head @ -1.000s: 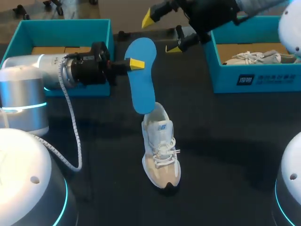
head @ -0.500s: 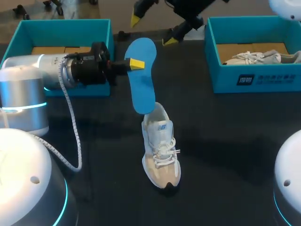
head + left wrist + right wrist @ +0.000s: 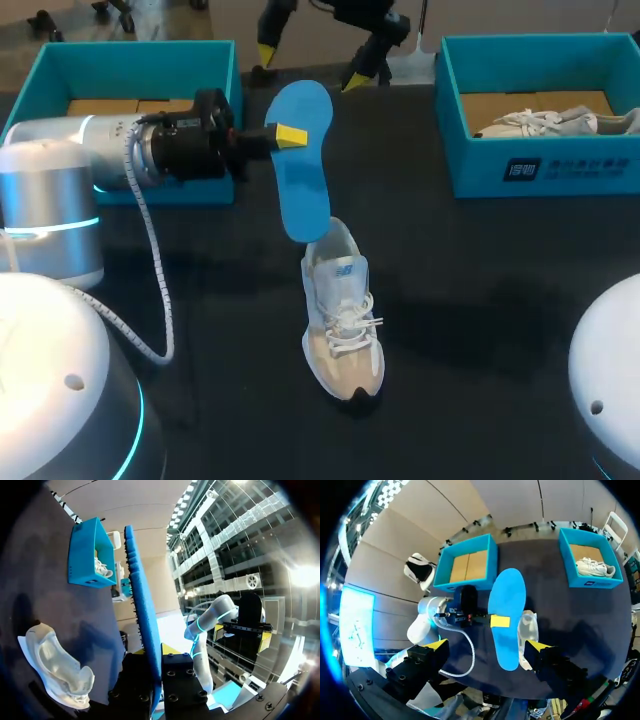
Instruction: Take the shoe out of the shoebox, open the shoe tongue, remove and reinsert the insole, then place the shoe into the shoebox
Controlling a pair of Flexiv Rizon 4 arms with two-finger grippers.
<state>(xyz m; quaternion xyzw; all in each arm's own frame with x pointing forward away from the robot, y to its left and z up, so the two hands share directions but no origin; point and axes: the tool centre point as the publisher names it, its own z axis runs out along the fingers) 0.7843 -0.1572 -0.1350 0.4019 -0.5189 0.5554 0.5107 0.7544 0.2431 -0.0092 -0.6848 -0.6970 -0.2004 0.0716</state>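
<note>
Blue insole (image 3: 302,170) sits clamped in the left gripper (image 3: 286,135), its lower end over the shoe (image 3: 341,315); the right gripper (image 3: 310,66) hangs released beyond.

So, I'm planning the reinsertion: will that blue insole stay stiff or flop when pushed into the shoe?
Probably fairly stiff: the left gripper holds the insole toward one end, yet its long free part is straight. It looks thin edge-on, so it may flex against the shoe. Likely light too.
</note>
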